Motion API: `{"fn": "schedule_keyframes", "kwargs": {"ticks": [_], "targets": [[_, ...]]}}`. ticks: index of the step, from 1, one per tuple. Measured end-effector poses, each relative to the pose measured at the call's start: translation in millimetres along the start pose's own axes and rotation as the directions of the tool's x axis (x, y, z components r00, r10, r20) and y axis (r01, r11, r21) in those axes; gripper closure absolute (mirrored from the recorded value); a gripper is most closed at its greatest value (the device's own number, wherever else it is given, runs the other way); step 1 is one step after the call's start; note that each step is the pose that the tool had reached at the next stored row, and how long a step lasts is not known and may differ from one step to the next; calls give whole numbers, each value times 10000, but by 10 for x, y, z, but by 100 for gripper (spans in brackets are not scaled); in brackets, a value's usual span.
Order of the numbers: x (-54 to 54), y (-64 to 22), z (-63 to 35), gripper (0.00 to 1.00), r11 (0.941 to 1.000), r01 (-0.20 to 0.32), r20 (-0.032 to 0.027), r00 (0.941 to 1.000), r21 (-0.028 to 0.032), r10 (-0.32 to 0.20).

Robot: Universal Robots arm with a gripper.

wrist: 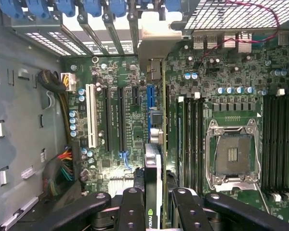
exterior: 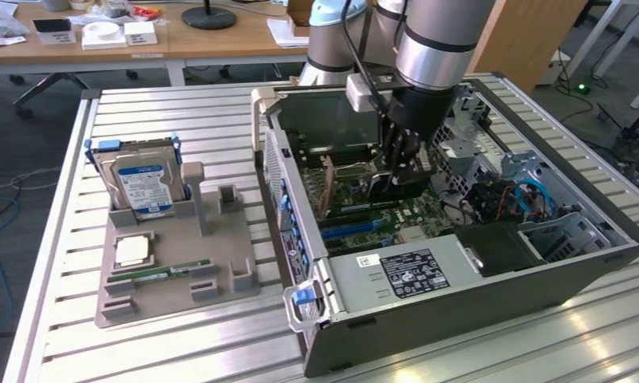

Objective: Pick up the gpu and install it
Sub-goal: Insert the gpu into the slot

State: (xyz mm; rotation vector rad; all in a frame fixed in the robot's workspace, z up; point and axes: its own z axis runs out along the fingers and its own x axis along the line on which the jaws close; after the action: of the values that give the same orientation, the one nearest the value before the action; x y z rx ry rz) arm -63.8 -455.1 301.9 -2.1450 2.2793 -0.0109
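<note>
Gripping the gpu [wrist: 154, 166] along the edge that is facing away from the board, the gripper [wrist: 157, 204] is reaching down into the open computer case [exterior: 404, 319]. Its black fingers [wrist: 132, 207] are standing narrow and pressing against either face of the thin dark card. The card is standing on edge over the green motherboard [wrist: 231, 72], running lengthwise in line with the blue slot [wrist: 151, 98]. Its silvery end bracket [wrist: 156, 41] is facing the row of rear openings in the case wall. Whether its lower edge is sitting fully in the slot I cannot tell, since the card itself is hiding the contact. Just beside the card, the bare processor socket [wrist: 233, 154] is lying open with its metal frame showing.

The case is lying on its side on the slatted metal bench [exterior: 138, 351], taking up the half toward the exterior view's right edge. Close beside it, near the bench edge on the exterior view's left, a grey tray [exterior: 181, 295] is carrying a hard drive [exterior: 143, 187] standing upright at its far end and a narrow green memory stick [exterior: 159, 274] lying flat near its front.
</note>
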Motion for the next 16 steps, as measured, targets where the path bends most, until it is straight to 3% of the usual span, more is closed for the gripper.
{"fn": "schedule_keyframes", "kwargs": {"ticks": [8, 16], "targets": [[1, 10, 93, 73, 10000, -1, 1, 10000, 1, 1], [1, 16, 110, 73, 10000, 6, 4, 10000, 2, -6]]}}
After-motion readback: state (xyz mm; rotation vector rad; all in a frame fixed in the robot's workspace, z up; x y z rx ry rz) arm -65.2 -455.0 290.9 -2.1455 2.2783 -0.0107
